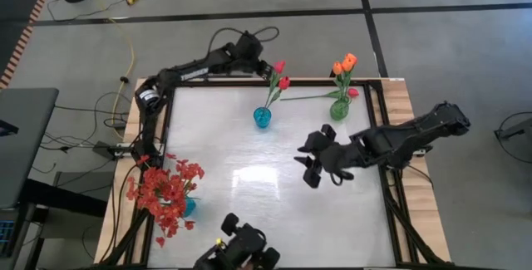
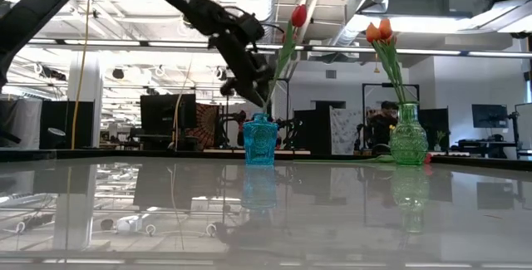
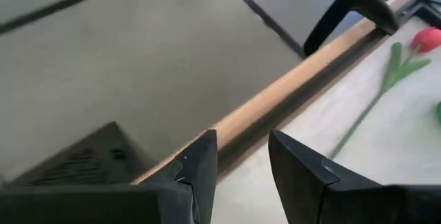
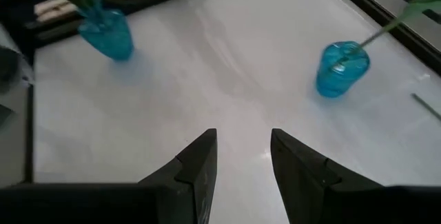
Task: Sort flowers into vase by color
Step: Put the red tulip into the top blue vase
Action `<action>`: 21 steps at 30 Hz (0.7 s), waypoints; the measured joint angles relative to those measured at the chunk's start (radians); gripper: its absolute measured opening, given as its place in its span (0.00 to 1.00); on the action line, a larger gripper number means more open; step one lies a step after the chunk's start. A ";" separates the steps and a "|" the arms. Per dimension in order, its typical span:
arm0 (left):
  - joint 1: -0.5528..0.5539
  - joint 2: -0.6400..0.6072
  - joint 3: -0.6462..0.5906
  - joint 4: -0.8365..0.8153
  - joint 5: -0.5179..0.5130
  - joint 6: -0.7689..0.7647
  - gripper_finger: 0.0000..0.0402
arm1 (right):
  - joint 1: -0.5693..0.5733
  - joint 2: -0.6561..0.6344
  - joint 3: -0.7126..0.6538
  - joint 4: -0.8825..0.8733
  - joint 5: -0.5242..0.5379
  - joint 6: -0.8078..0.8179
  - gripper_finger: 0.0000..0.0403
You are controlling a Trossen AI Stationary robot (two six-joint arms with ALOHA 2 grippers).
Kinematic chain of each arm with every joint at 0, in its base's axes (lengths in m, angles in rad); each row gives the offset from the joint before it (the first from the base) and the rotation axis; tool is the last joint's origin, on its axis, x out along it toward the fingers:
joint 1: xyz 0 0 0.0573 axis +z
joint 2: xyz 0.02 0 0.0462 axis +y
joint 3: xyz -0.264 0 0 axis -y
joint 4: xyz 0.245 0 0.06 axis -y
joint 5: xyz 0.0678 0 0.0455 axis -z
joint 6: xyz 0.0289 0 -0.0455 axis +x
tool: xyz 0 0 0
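The flowers are artificial, on long thin green stems. Two red-pink tulips (image 1: 281, 74) stand in a blue vase (image 1: 263, 118) at upper centre of the high view. Orange tulips (image 1: 345, 63) fill a green vase (image 1: 339, 109) to its right, and one more red-pink tulip (image 1: 352, 92) lies flat on the table (image 1: 249, 179) beside that vase. A bushy red spray (image 1: 166, 189) sits in a second blue vase (image 1: 188, 207) at lower left. The left gripper (image 1: 268, 69) hovers at the tulip tops near the table's upper edge, fingers parted and empty. The right gripper (image 1: 309, 168), centre-right, is likewise parted, holding nothing.
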 joint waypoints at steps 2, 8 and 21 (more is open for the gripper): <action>0.012 -0.014 0.031 -0.064 -0.002 0.048 0.29 | -0.031 0.000 0.000 -0.018 -0.028 -0.011 0.40; 0.036 -0.072 0.074 -0.154 0.000 0.132 0.29 | -0.085 -0.033 0.000 -0.130 -0.032 0.008 0.40; 0.041 -0.088 0.079 -0.256 0.088 0.133 0.29 | -0.229 -0.324 0.000 0.090 0.266 -0.117 0.29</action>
